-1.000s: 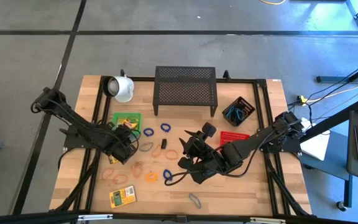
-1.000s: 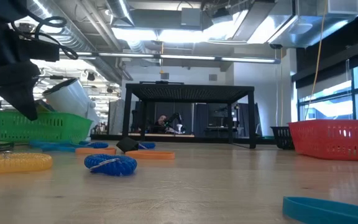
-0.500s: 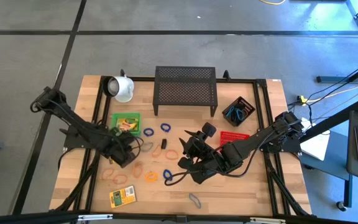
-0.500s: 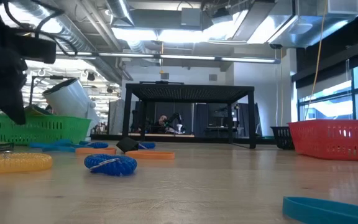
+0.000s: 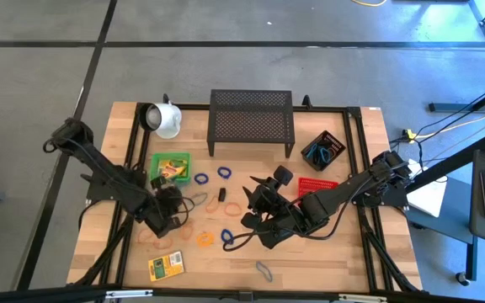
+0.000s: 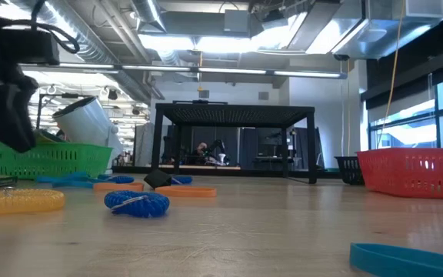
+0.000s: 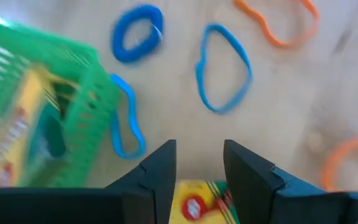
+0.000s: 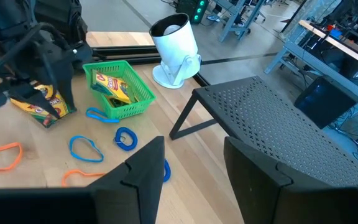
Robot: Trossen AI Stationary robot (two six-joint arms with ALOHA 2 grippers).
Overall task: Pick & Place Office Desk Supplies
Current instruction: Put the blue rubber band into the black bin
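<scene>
High view: the left end effector (image 5: pixel 167 220) is positioned over the tabletop (image 5: pixel 327 261), just in front of the green basket (image 5: pixel 170 164), with the left arm stretched in from the left edge. The right end effector (image 5: pixel 255 206) is parked near mid-table, beside the red basket (image 5: pixel 316 183). A second crayon box (image 5: pixel 166 267) lies near the front edge; rubber bands (image 5: pixel 200 178) are scattered between the two arms. The step in hand is judged to be the reach for a crayon box, a placement into the green basket being the likely end.

Low view: the left arm is seen only as a dark mass at the picture's edge; what it reaches for cannot be told here. A blue band (image 6: pixel 137 202) lies on the tabletop, well clear of it.

Left wrist view: a yellow-and-green crayon box (image 7: pixel 199 202) lies beyond the part-open fingers (image 7: pixel 161 171), not yet gripped. The basket's wall stands just beside and ahead.

Right wrist view: the right fingers (image 8: pixel 145 171) are spread with nothing between them. The ungripped box is confirmed, lying on the tabletop just beside the basket, in which another box already lies.

The next move is judged to call for the left fingers to be lowered to the box and closed on it.
</scene>
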